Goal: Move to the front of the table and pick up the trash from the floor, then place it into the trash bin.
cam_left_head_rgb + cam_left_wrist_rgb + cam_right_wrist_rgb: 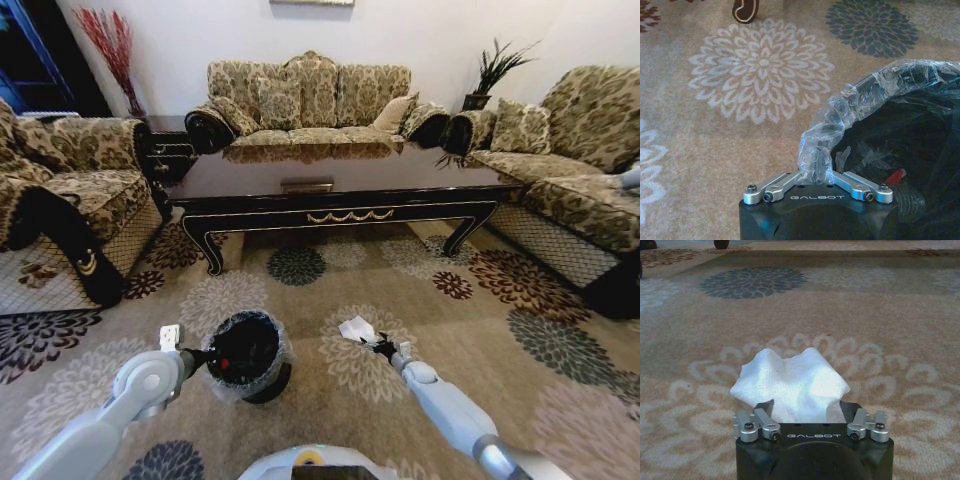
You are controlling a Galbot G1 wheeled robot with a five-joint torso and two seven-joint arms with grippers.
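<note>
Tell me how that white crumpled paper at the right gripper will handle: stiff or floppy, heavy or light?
The white crumpled paper looks thin and creased, so probably floppy and very light. It lies between the open fingers of the right gripper, so closing would likely crush it without slipping. Being that light, it may flutter or cling over the trash bin, whose rim the left gripper holds.
</note>
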